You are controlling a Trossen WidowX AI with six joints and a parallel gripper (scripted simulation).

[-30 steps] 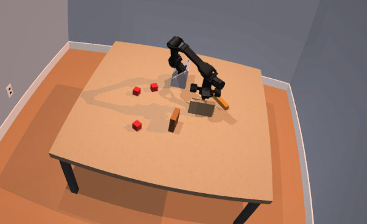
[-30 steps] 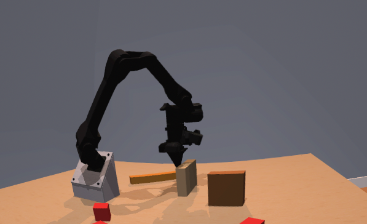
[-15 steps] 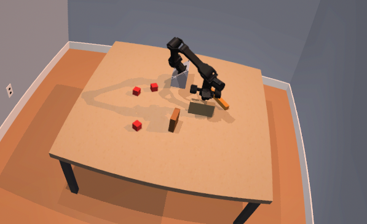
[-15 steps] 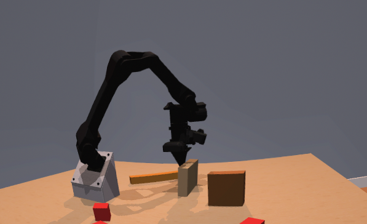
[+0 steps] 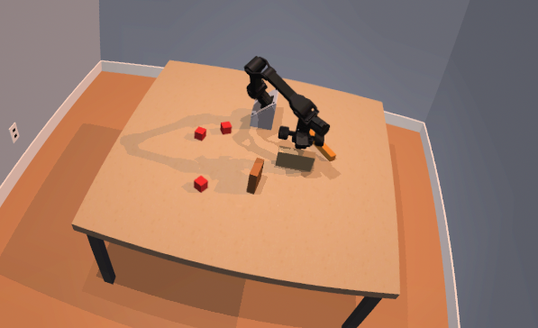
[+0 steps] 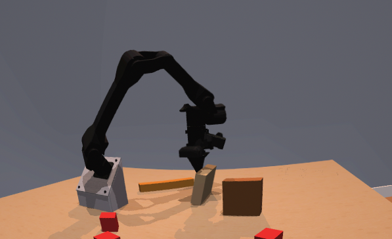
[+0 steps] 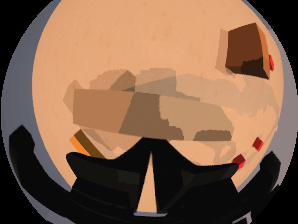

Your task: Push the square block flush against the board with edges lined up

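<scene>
A tan square block (image 5: 295, 161) (image 6: 203, 188) (image 7: 107, 110) is tipping away from the robot near the middle of the table. A long, thin orange board (image 5: 328, 152) (image 6: 165, 184) (image 7: 81, 141) lies flat just behind it, on the robot's side. My gripper (image 5: 303, 145) (image 6: 196, 169) (image 7: 152, 135) is shut and empty. It points straight down, with its tip at the top edge of the tan block, between the block and the board. I cannot tell whether the tip touches the block.
A brown square slab (image 5: 255, 175) (image 6: 242, 197) (image 7: 245, 48) stands on edge in front of the tan block. Three red cubes (image 5: 200, 132) (image 5: 225, 127) (image 5: 200, 183) lie to the left. The robot's grey base (image 5: 263, 114) (image 6: 102, 188) stands at the back.
</scene>
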